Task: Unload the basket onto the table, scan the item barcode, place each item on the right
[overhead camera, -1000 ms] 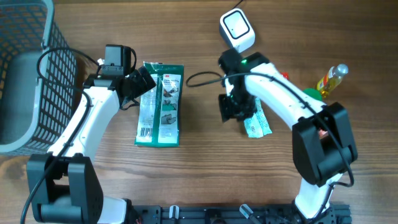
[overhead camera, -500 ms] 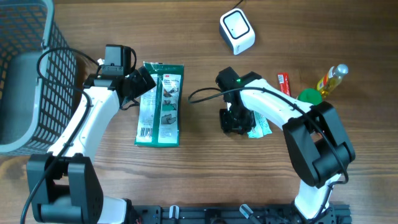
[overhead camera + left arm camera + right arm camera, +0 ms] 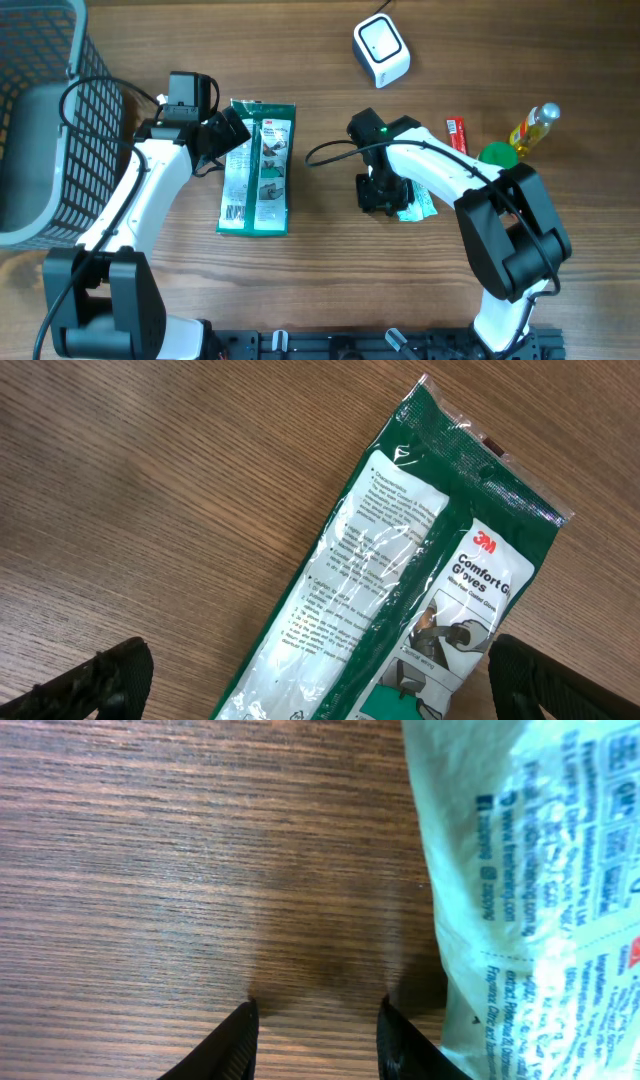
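Wood: the brown tabletop point(image 3: 320, 300) carries everything here; in my right wrist view its grain fills the left of the frame.
My right gripper point(image 3: 385, 195) point(image 3: 320, 1040): down at the table, jaws partly apart with only bare wood between them; nothing held; a second ago it stood closer to the scanner, and over the last half second it has scarcely shifted.
Sachet point(image 3: 422, 205) point(image 3: 540, 870): pale green and printed, lying flat just beside my right gripper; its edge runs down next to one fingertip point(image 3: 405, 1040), and I cannot tell whether they touch; it lies in the same place on the table as a second ago.
Scanner point(image 3: 381, 48): white, at the far side, well apart from the sachet; my right arm overlapped it a second ago, and now it shows whole.
My left gripper point(image 3: 228, 135) point(image 3: 330, 685): jaws spread wide, holding nothing, above the upper end of the glove packet; unchanged.
Glove packet point(image 3: 262, 175) point(image 3: 400, 580): dark green, flat on the wood; same place as before.
Red packet point(image 3: 456, 134): small, beside my right arm; the arm hid it a second ago.
Bottle point(image 3: 533, 127): yellow, near the right edge, with a green object point(image 3: 497, 154) next to it.
Basket point(image 3: 40, 60): grey wire, far left.
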Motion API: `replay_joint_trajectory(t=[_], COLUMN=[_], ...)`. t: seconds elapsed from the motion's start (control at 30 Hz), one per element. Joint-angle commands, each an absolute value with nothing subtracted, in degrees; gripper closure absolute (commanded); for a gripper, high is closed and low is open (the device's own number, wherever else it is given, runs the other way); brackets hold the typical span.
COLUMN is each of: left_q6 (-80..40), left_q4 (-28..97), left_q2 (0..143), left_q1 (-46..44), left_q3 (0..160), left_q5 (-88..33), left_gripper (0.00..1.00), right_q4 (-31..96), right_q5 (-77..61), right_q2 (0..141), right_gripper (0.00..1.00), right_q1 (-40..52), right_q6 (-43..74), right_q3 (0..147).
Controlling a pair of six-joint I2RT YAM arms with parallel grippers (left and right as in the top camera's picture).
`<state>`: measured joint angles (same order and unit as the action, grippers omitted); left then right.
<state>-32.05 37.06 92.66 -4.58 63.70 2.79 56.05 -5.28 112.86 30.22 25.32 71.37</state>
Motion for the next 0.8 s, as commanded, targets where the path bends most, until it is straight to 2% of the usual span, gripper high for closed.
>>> replay_joint_trajectory(t=[0.0,0.23,0.53,0.67,0.77], left_q6=[-31.79,-31.79,-31.79,-31.79,-31.79], left_q4=[36.91,36.91,36.91,36.91,36.91], left_q2=[92.27,92.27,92.27,92.27,92.27], left_q1=[-4.32,-4.32,-4.32,-4.32,-4.32], left_q3=[63.77,63.77,63.77,63.77,63.77], left_q5=[3.51,3.51,3.51,3.51,3.51], left_gripper=[0.0,0.0,0.0,0.0,0.0], right_q4=[56.18,56.82,58.04,58.08,57.63], right_q5=[-4.51,-9.34,-0.34,4.91,5.61], right_q2=[111.98,111.98,112.03,112.03,112.03], right_gripper=[0.62,0.62,0.64,0.69,0.7], right_q1=[30.04,30.04,28.91,25.47,22.2], right_q6=[25.93,26.94,27.18,29.56,30.2], right_q3=[70.91,70.89,70.78,70.76,70.76])
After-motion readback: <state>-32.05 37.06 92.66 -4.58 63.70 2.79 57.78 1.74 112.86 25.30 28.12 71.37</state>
